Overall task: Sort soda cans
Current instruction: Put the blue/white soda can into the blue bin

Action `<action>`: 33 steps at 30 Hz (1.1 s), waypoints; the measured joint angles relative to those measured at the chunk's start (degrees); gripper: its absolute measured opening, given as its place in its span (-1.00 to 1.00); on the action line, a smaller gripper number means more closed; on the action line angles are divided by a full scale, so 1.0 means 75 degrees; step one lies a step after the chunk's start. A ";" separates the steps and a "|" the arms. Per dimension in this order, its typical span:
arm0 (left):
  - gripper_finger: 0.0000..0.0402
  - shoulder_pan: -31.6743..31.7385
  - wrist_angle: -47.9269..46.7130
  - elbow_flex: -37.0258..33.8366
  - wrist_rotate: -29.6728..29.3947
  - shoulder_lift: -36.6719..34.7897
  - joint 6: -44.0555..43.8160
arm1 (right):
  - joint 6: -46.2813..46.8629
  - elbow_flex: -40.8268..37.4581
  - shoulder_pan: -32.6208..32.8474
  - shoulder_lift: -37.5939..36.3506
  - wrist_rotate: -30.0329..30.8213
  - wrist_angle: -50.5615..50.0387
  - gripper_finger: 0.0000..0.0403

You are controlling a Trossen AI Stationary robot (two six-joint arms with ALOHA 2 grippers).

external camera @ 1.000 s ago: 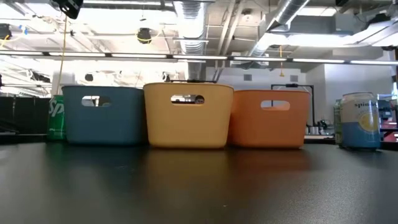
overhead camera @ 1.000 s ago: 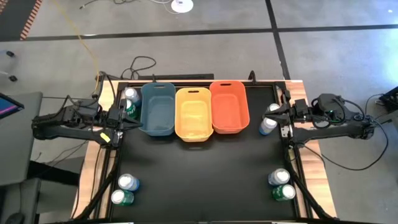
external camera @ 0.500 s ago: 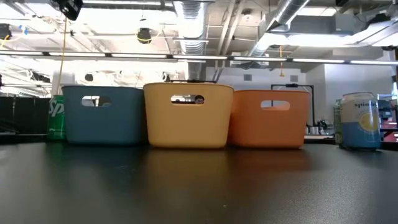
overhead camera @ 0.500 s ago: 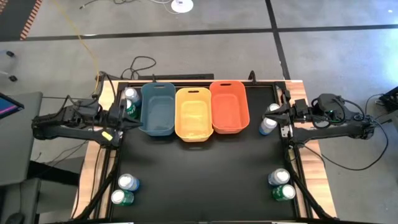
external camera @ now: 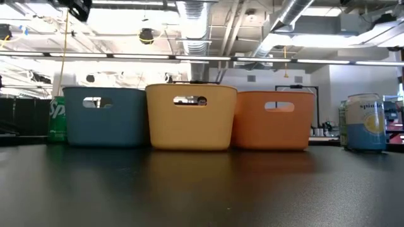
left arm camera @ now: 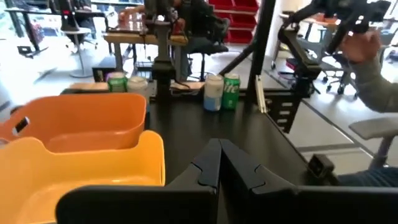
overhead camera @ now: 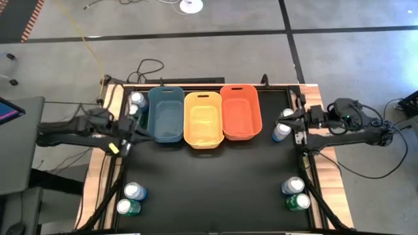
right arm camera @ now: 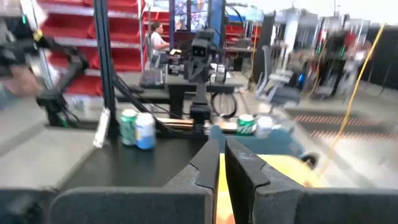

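Left gripper (overhead camera: 134,134) has shifted right, toward the blue bin (overhead camera: 166,116), since a second ago; its fingers are pressed together, empty. Right gripper (overhead camera: 292,122) sits nearly closed beside the far-right cans (overhead camera: 282,128), holding nothing. Soda cans stand paired at the desk (overhead camera: 209,189) corners, none binned: near-left pair (overhead camera: 132,199), near-right pair (overhead camera: 295,194). Sorting looks unstarted.

A black table (overhead camera: 209,183) carries soda cans (overhead camera: 135,192) and three bins (overhead camera: 204,117).
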 joint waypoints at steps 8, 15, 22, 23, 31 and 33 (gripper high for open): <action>-1.00 0.0000 0.2694 -0.2036 -0.0099 -0.0073 -0.0045 | -0.1810 -0.0001 -0.0007 -0.0002 -0.0001 -0.0014 -0.76; -1.00 0.0003 0.2632 -0.2628 -0.0699 -0.0070 -0.0939 | -0.0250 -0.0143 0.0259 0.0017 -0.0153 -0.0311 -0.76; -1.00 0.0003 0.3002 -0.3013 -0.1133 0.0153 -0.1207 | 0.1141 -0.1941 0.0533 -0.0147 -0.0202 0.0497 -0.84; -1.00 0.0003 0.3039 -0.3120 -0.1189 0.0187 -0.1122 | 0.1247 -0.2314 0.0537 -0.0164 -0.0189 0.0998 -0.86; -1.00 0.0003 0.4590 -0.4071 -0.1192 0.0218 -0.0933 | 0.1836 -0.4392 0.0409 -0.0153 -0.0149 0.3888 -0.90; -1.00 0.0003 0.4656 -0.4227 -0.1192 0.0215 -0.1001 | 0.2523 -0.4592 0.0398 -0.0150 -0.0149 0.4126 -0.89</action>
